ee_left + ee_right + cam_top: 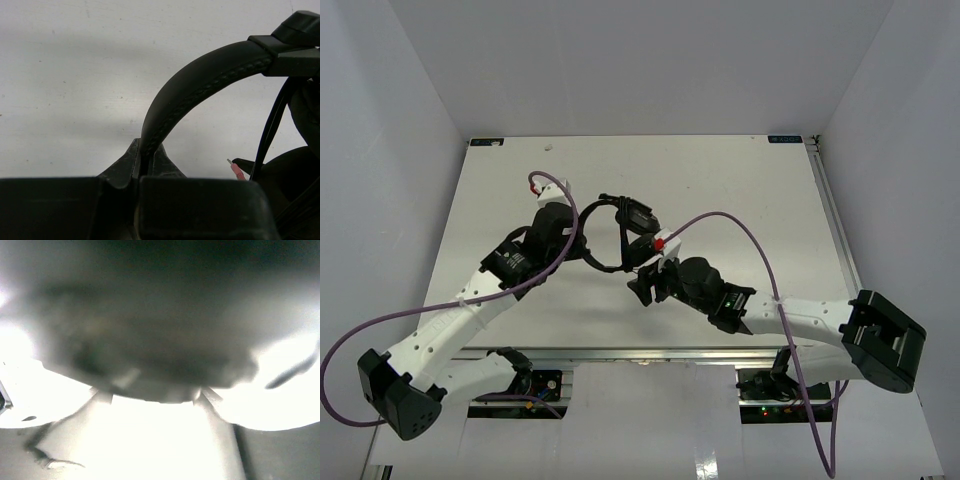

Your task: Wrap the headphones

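"Headphones, where were they?"

"Near the middle of the matte white table, at eleven o'clock from my right gripper. They were black and looped."

"And your left gripper?"

"Clamped tight on the headband, a padded arc with a stitched seam along it. In my left wrist view it curved up toward one o'clock. The thin dark cable hung at three o'clock, and its reddish plug poked out at four."

"The right jaws?"

"They stood about two-thirds open, though I couldn't tell whether they were moving. That wrist view was a washed-out blur."
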Controlling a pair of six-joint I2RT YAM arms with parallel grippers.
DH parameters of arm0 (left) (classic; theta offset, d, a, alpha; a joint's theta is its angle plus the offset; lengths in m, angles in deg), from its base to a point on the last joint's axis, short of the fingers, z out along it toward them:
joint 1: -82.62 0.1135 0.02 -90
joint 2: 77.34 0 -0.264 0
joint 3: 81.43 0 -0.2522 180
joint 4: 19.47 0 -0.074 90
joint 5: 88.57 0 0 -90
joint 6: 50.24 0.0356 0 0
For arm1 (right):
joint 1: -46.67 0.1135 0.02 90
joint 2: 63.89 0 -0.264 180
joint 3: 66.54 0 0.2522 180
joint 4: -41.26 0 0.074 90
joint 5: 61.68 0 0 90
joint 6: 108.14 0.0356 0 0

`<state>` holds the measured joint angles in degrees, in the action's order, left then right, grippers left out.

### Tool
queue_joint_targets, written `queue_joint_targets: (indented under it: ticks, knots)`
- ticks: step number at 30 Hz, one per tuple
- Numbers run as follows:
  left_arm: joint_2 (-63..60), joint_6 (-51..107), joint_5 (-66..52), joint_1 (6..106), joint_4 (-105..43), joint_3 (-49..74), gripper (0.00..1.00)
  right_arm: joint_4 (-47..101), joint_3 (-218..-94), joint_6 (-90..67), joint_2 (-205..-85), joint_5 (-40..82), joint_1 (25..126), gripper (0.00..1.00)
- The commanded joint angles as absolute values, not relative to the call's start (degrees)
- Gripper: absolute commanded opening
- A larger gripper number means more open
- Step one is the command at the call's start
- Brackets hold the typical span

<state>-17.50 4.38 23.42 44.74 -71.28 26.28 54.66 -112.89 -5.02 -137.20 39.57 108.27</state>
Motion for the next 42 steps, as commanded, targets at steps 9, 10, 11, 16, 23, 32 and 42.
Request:
queue_joint_targets:
  ticks: [9, 10, 11, 16, 23, 32, 42]
  knots:
    - [-12.53, 3.14, 20.17, 48.19, -65.14, 23.31, 0.00, 50.49, -108.77, -5.61, -127.94, 39.59, 108.28, 0.80]
    - [-12.09, 3.29, 20.07, 48.53, -65.14, 23.01, 0.00, 49.92, -108.52, -5.56, -127.44, 39.47, 108.28, 0.81]
    - [-11.54, 3.38, 20.15, 48.84, -65.23, 22.81, 0.00, 49.87, -108.48, -5.38, -127.38, 39.36, 108.28, 0.81]
    - [-8.79, 3.81, 20.03, 51.96, -65.26, 21.96, 0.00, 46.67, -107.20, -4.52, -125.15, 40.49, 108.34, 0.83]
    - [-4.44, 4.60, 15.86, 60.21, -64.06, 20.46, 0.00, 45.79, -105.50, -2.85, -122.00, 46.37, 108.19, 0.84]
    - [-3.33, 5.44, 13.38, 66.87, -62.60, 19.98, 0.00, 57.19, -108.55, -4.58, -131.95, 35.22, 100.79, 0.54]
    - [2.56, 7.95, 11.98, 80.08, -58.89, 18.31, 0.00, 62.15, -110.06, -3.89, -138.79, 31.51, 98.30, 0.48]
